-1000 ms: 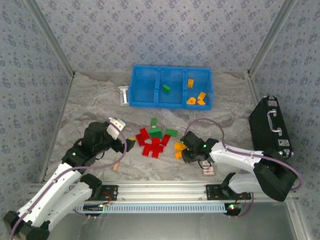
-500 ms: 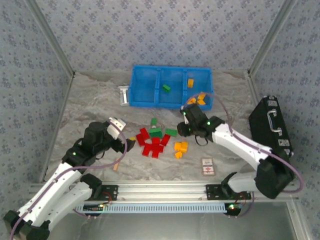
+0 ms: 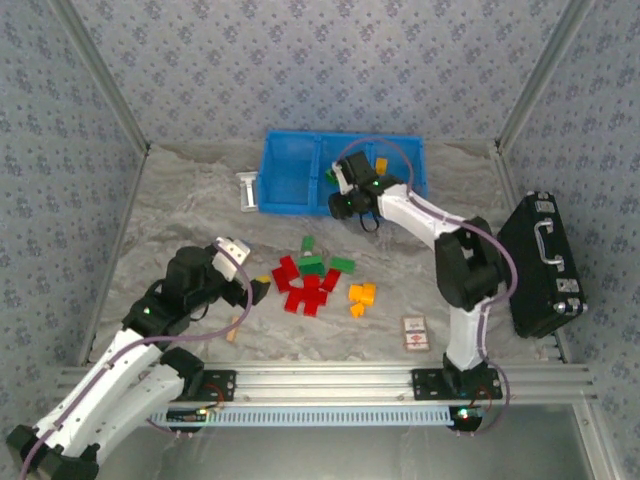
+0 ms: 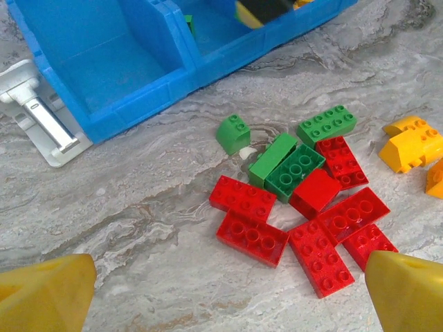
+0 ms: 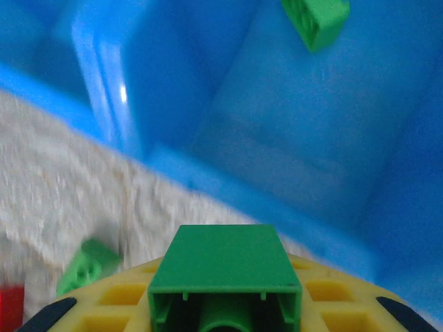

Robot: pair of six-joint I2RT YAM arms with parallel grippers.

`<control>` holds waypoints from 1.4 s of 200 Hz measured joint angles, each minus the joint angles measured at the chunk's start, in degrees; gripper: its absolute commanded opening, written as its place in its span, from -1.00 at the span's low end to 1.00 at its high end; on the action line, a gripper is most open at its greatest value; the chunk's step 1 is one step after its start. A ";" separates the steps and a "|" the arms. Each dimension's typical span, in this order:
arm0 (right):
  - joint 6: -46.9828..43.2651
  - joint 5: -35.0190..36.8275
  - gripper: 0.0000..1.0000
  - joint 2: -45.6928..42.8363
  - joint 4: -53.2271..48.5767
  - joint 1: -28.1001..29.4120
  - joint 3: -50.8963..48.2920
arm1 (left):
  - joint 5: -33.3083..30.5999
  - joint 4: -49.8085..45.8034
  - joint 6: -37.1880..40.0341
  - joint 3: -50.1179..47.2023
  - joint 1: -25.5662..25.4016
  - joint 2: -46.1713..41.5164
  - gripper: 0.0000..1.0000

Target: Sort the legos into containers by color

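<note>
- Step in hand, as I judge it: delivering one green lego to its container. The right fingers are clenched on it, just above the front wall of the blue bin, which sits at the bench's far edge.
- The next move calls for a short carry inward past that wall, over the middle compartment, then a release.
- The middle compartment holds one green brick.
- The left compartment looks bare.
- The right compartment shows a yellow-orange brick; the arm hides the rest of it.
- The left fingers are spread and hold nothing, above the bench toward its near edge, facing the unsorted pile.
- Mid-bench lie the red bricks, green bricks and yellow-orange pieces.
</note>
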 measured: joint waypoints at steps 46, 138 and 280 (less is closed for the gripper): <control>0.33 0.24 0.03 10.54 -1.09 -1.75 12.83 | -0.04 0.00 0.02 -0.02 -0.04 0.31 1.00; -0.48 -0.15 0.64 6.82 -2.34 -0.85 6.75 | 0.00 -0.83 0.02 -0.02 -0.76 -0.44 1.00; -9.84 -7.54 0.62 -16.83 -4.13 3.72 -28.74 | 3.74 -0.87 0.24 -0.02 -1.03 2.91 1.00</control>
